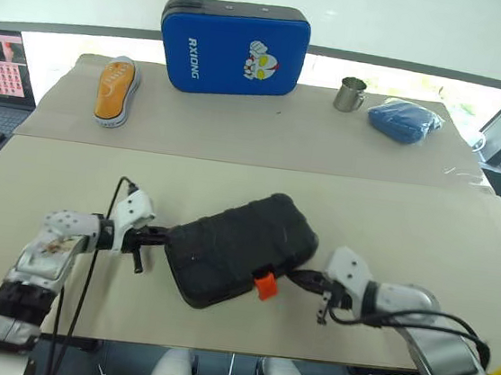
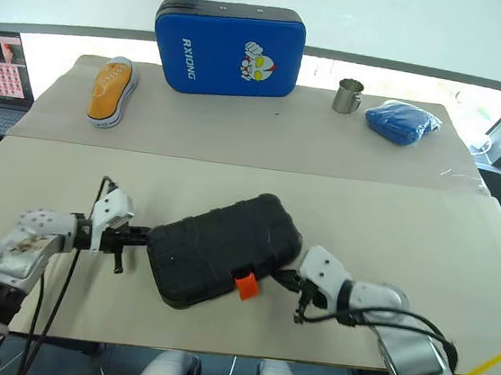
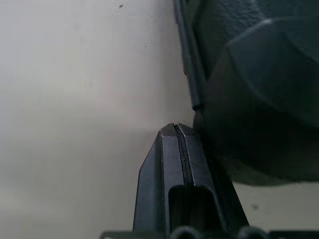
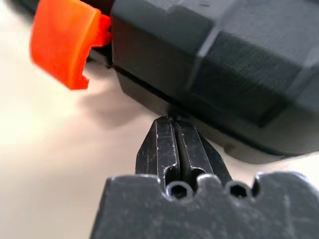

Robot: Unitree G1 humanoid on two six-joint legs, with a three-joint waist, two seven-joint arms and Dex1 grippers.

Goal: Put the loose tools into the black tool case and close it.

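The black tool case (image 1: 244,246) lies with its lid down on the near part of the table, slanted, and its orange latch (image 1: 264,285) sticks out from the front edge. My left gripper (image 1: 164,236) is shut, its tip against the case's left end, seen close in the left wrist view (image 3: 175,127). My right gripper (image 1: 300,277) is also shut, its tip touching the case's front edge just right of the latch (image 4: 65,40). The right wrist view shows the closed tip (image 4: 174,121) at the seam of the case (image 4: 224,59). The loose tools are out of view.
At the back of the table stand a blue RXIONG case (image 1: 233,48), an orange shoe (image 1: 117,91), a steel mug (image 1: 351,94) and a blue cloth bundle (image 1: 405,120). A laptop (image 1: 0,78) sits off the table's left side.
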